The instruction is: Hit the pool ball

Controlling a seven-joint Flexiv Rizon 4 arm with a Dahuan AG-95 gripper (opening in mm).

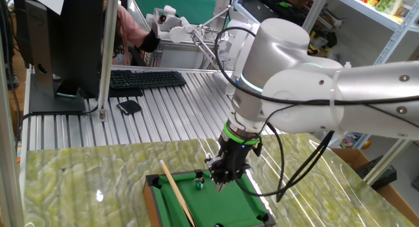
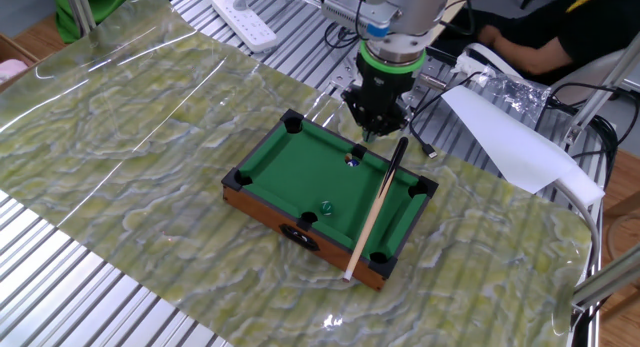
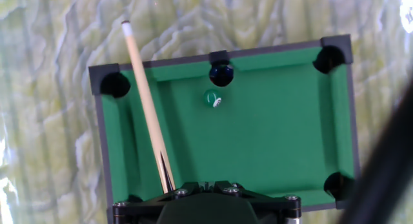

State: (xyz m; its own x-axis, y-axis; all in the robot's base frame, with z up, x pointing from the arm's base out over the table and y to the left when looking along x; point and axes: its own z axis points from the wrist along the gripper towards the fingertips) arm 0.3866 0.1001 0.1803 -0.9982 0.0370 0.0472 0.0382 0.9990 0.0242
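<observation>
The pool ball [image 3: 213, 99] is a tiny dark green ball with a white spot. It lies on the felt of the mini green pool table [image 3: 277, 133], just off a side pocket. It also shows in one fixed view [image 1: 200, 182] and in the other fixed view [image 2: 326, 205]. My gripper [image 3: 201, 184] hangs over the opposite long rim, a table's width from the ball. Its jaws stand together with nothing seen between them. The wooden cue stick [image 3: 147, 108] lies along one short side, its dark butt end passing beside the fingers. The gripper also shows in both fixed views [image 1: 219, 182] [image 2: 372, 133].
A dark blue ball [image 3: 221, 73] sits in the side pocket next to the pool ball. Another small dark ball [image 2: 352, 160] lies on the felt just below the gripper. The pool table's rim [image 2: 262, 200] stands on a green marbled mat [image 2: 140, 137]. A keyboard [image 1: 144, 78] lies at the back.
</observation>
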